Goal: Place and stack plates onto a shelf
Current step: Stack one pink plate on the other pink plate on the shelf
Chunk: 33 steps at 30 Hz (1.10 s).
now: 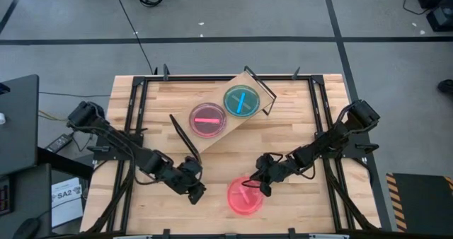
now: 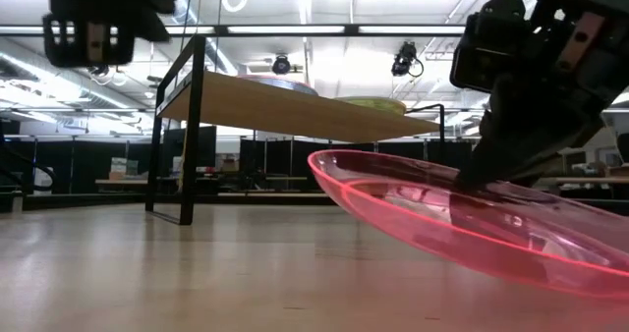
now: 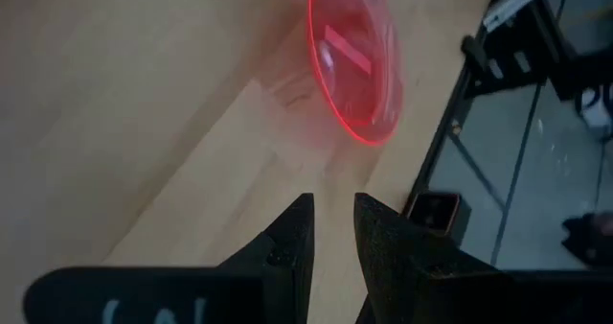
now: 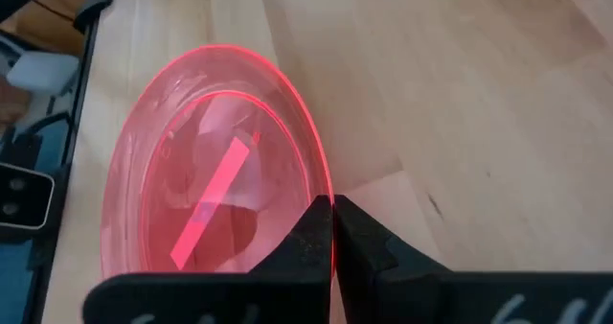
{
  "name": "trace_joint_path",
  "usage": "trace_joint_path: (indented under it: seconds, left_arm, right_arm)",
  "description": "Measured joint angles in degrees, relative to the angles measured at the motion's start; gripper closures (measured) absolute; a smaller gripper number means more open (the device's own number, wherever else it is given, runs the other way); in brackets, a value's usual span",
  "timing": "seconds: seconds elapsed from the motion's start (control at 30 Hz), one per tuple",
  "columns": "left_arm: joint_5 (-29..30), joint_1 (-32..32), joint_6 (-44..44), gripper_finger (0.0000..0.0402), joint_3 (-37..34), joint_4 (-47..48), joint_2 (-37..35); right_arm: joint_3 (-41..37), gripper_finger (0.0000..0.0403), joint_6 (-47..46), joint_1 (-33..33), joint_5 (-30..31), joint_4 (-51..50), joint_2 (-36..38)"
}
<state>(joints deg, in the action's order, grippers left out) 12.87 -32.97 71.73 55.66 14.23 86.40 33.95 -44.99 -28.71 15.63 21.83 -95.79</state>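
Note:
A pink plate [image 1: 245, 195] is near the table's front edge, tilted, with my right gripper [image 1: 261, 187] shut on its rim. My left gripper [image 1: 198, 191] hovers to the plate's left, open with nothing between its fingers [image 3: 297, 230]; the plate [image 3: 352, 60] lies ahead of it. The shelf [image 1: 203, 144], a light wooden board on black wire legs, stands slantwise in the table's middle. Resting flat on its top are another pink plate [image 1: 207, 119] and a green plate [image 1: 241, 101]. My right gripper pinches the pink plate's rim [image 4: 321, 185] between its two fingers, on the plate's far right side. The fingers come slanting down from the table's right. The plate [image 2: 442, 224] is tilted, its left side raised off the table.
Black metal frame rails [image 1: 134, 112] run along the tabletop's left and right sides [image 1: 318, 112]. The shelf's underside [image 2: 295, 106] stands well above the table, with free tabletop between it and the front edge.

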Motion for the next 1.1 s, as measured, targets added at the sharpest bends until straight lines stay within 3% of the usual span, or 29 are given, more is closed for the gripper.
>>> trace_joint_path:
  seconds: [0.4,1.1]
  left_arm:
    - [0.22,3.38,1.26,0.0319,0.0,-11.32,7.64]
    - [2.59,4.57,1.1,0.0319,0.0,-12.01,7.84]
  right_arm:
    - [0.05,0.0394,-0.04,0.01,4.35,3.6,0.0]
    - [0.07,0.0394,-7.56,1.92,6.41,7.86,0.07]
